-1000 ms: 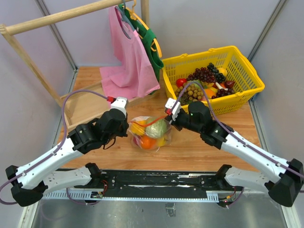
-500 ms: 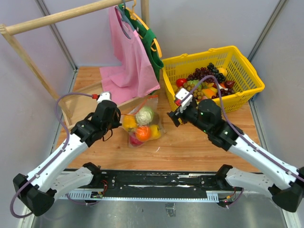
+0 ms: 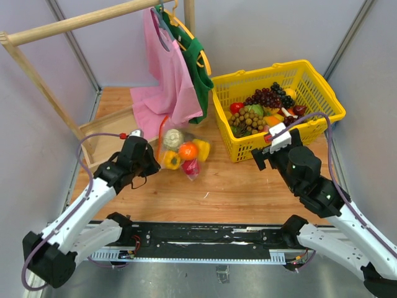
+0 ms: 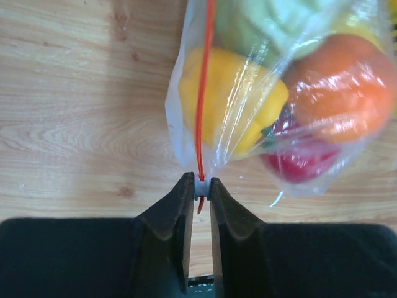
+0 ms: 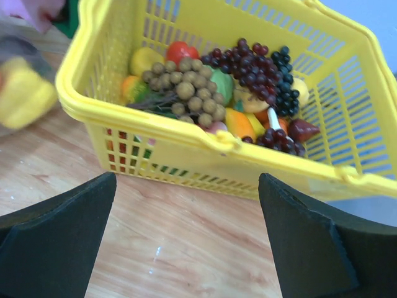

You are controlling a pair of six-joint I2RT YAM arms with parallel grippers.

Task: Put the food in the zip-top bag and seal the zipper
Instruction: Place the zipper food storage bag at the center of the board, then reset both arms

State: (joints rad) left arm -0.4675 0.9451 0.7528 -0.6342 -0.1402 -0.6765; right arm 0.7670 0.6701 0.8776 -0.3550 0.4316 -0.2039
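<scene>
The left claw point(image 4: 200, 184) clenched the white slider tab point(image 4: 200, 188) on the red-orange zipper point(image 4: 201, 93) of the clear plastic zip-top bag point(image 4: 178, 124); the right claw point(image 5: 187, 181) hung released, facing a yellow plastic basket point(image 5: 186, 141).

No text, number, brand or sign can be read in any view. The bag point(image 4: 186, 146), its zipper point(image 4: 200, 105) and the basket point(image 5: 205, 139) show no legible print.
</scene>
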